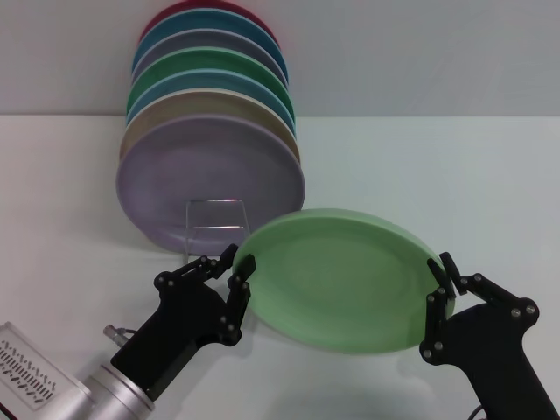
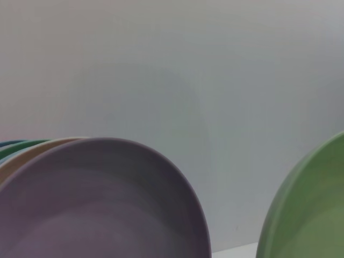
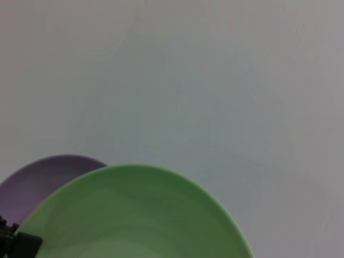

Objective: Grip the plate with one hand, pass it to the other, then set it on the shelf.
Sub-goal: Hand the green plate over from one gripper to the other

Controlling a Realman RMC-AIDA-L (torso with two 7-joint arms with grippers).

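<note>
Between both arms, plate (image 1: 337, 284) hangs mid-handover: right gripper (image 1: 442, 289) pinching rim, left gripper (image 1: 241, 280) fingers closing on opposite rim w/ grip unclear. Early release = drop.

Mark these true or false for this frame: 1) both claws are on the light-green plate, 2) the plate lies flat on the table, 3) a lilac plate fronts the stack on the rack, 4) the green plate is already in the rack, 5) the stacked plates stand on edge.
1) True. The left claw is at one edge of the light-green plate and the right claw is at the opposite edge.
2) False. It is held up and tilted between the two claws.
3) True. The lilac plate is the frontmost of the stack.
4) False. It is in front of the wire rack, not in it.
5) True. They stand upright, leaning one behind another.
</note>
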